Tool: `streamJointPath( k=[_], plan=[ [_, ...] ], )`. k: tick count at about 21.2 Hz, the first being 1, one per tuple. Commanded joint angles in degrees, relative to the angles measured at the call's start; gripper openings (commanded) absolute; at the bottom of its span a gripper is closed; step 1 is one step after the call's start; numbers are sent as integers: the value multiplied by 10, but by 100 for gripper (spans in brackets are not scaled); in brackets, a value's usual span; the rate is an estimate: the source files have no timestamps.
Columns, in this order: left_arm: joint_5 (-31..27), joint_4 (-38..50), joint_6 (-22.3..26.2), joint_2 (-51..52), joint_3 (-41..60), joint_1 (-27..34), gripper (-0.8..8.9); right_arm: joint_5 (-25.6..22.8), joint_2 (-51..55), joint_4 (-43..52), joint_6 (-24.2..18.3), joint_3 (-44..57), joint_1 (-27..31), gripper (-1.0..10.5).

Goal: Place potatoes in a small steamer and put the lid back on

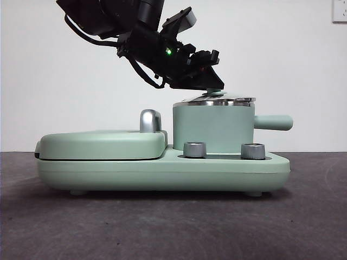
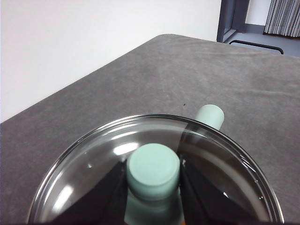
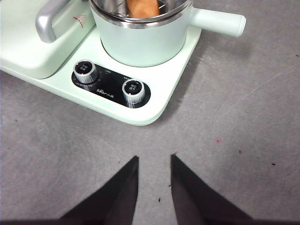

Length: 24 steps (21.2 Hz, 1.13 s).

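Note:
The small steamer (image 1: 212,127) is a mint-green pot standing on the right half of a green cooker base, with its stubby handle (image 1: 274,122) pointing right. The clear glass lid (image 1: 219,100) lies at the pot's steel rim, slightly tilted. My left gripper (image 1: 209,86) reaches down from the upper left and is shut on the lid's green knob (image 2: 153,171). Beyond the lid's rim the left wrist view shows the pot's handle (image 2: 209,115). In the right wrist view, the potatoes (image 3: 143,6) show as an orange-brown lump inside the steamer (image 3: 145,44). My right gripper (image 3: 154,158) hangs nearly shut over bare table, holding nothing.
The cooker base (image 1: 162,170) carries a flat mint-green griddle cover (image 1: 103,143) with a chrome handle (image 1: 150,120) to the left of the pot. Two silver dials (image 3: 132,90) sit on its front. Grey table lies all round, with a white wall behind.

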<state>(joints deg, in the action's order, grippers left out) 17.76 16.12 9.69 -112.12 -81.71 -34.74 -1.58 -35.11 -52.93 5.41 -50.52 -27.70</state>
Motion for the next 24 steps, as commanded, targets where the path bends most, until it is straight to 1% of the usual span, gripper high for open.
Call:
streamJointPath(
  k=[1,10,14,16,24],
  plan=[
    [0,-10,-3,-15,-12,-5,12,-2,-3,5,6,-4,-3,101],
    [-12,-36,1,-14,-46,-2,12,-2,-3,5,6,-4,-3,101],
    [-13,-83,22,-14,-68,-2,12,-2,-3,6,6,-4,-3,101],
    [-13,-89,31,-14,-71,-2,12,-3,-3,6,6,-4,-3,101],
    [-13,-105,31,-14,-71,-2,12,-4,-3,6,6,-4,-3,101]
  ],
)
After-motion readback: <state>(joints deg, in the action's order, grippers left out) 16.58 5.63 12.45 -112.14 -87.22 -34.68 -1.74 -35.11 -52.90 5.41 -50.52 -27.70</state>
